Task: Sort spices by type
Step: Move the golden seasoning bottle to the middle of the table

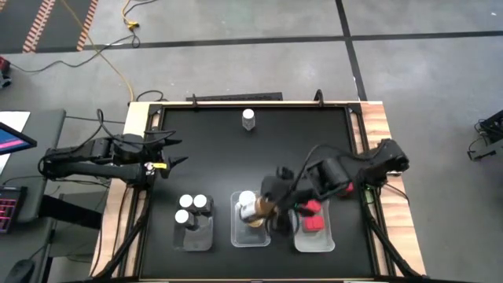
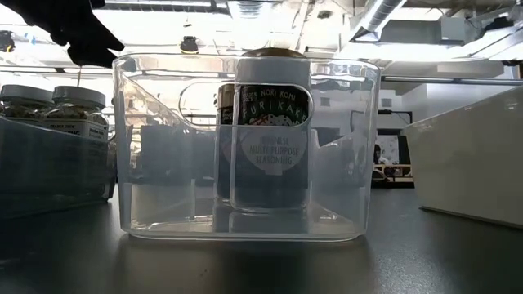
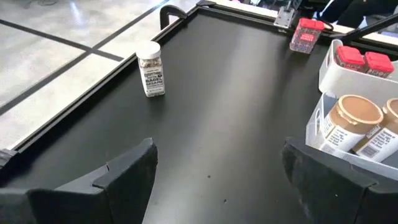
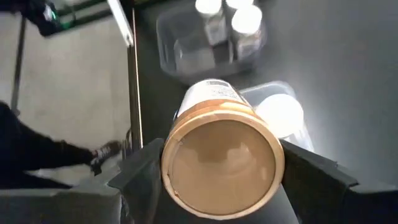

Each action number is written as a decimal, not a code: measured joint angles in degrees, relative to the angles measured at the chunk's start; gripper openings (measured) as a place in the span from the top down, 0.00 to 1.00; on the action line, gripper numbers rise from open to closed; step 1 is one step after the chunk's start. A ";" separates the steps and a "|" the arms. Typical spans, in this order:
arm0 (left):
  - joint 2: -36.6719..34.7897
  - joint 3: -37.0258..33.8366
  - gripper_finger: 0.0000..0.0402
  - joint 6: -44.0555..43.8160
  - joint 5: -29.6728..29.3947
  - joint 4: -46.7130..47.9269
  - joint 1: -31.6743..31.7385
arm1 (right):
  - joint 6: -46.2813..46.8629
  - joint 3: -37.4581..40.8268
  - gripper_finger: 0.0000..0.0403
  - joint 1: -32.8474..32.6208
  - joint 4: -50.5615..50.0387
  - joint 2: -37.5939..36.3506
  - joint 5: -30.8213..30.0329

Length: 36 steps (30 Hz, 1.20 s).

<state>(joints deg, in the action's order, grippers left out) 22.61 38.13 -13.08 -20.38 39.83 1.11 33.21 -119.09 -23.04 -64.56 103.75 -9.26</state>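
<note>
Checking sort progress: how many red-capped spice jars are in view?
3. Two red-capped jars sit side by side in the right-hand tray; a third jar stands on the table beyond it, near the right arm. The arm may hide more.

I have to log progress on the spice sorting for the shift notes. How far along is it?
Mostly done. Three white-capped jars sit in the left tray, and red-capped jars are in the right tray. In hand: the right claw holds a tan-lidded jar over the middle tray. Left: one white-capped jar at the far edge, and a red-capped jar outside the trays. The left claw waits open.
</note>
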 joint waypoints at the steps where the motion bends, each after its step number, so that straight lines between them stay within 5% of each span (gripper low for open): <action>1: 0.00 0.00 0.18 0.01 0.00 0.18 0.01 | 0.24 0.00 0.23 -0.63 0.12 0.98 0.00; 15: 0.00 -0.04 0.18 -0.56 0.00 4.53 0.00 | 4.34 0.11 0.23 -3.70 0.99 10.86 2.39; 36: 0.00 -0.04 0.18 -1.03 0.04 4.53 0.00 | 7.48 0.11 0.23 -3.07 0.77 11.93 3.32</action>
<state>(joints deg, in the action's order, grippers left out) 22.61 38.09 -14.11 -20.34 44.36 1.11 40.69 -118.98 -26.10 -63.80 115.68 -5.93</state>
